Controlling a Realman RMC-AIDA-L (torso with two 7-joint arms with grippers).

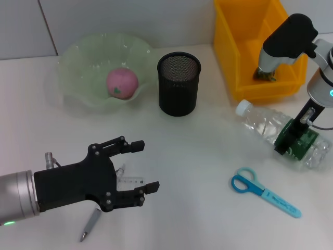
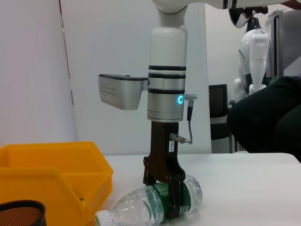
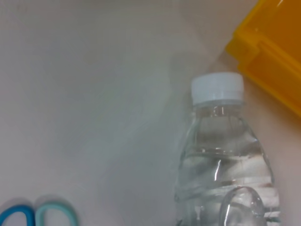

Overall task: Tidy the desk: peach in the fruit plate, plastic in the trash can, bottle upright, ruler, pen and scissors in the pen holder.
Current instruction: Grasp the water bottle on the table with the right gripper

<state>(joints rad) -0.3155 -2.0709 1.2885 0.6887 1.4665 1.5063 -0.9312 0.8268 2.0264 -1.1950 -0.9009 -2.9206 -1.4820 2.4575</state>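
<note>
The right gripper is clamping the bottle across its green label at the right of the frame. The bottle is lying flat, cap pointing toward the yellow bin, apparently held ready for standing upright. The left gripper, lower left, is hovering with fingers spread and empty above the ruler and pen.

A pink peach sits in the pale green fruit plate, beside the upright black mesh pen holder. The clear bottle lies on its side near the yellow trash can; blue scissors, a pen and a clear ruler lie flat on the tabletop.
</note>
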